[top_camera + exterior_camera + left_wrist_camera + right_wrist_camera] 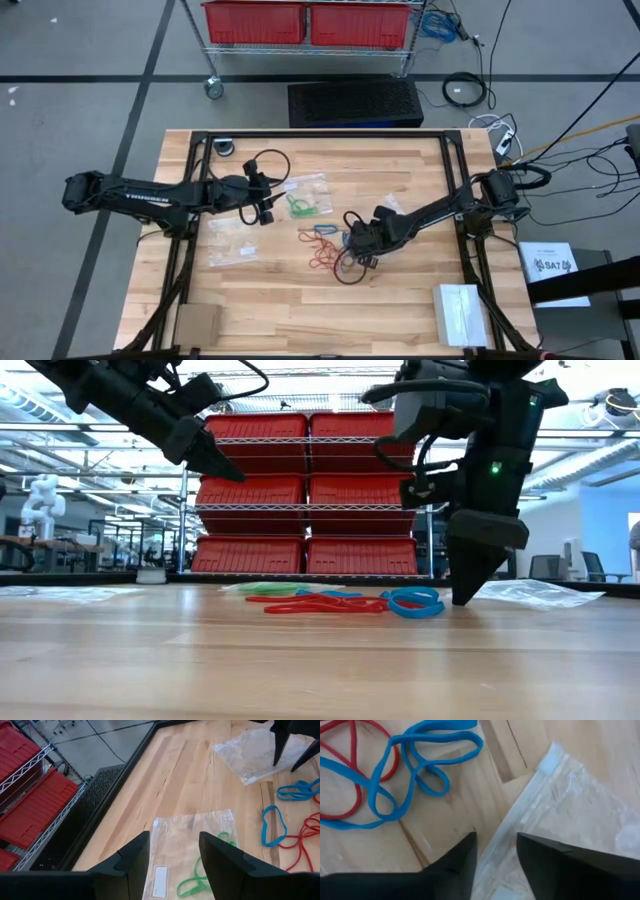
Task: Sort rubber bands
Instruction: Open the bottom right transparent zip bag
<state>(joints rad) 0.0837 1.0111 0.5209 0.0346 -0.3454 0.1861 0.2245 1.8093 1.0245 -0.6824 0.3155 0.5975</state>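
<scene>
My right gripper [495, 850] is down at the tabletop with its fingers a little apart and nothing between them, tips poised over the sealed edge of a clear zip bag [570, 820], I judge in order to catch that edge and open the bag for the blue bands. The loose rubber bands [325, 245] lie mid-table: blue bands [410, 765] just beside my tips, red bands [350, 770] tangled under them. My left gripper [170, 857] hangs open and empty above another zip bag [190, 845] that seems to hold the green bands [200, 877]. From above, my own wrist hides the bag beneath me, and whether my tips touch it I can't tell.
</scene>
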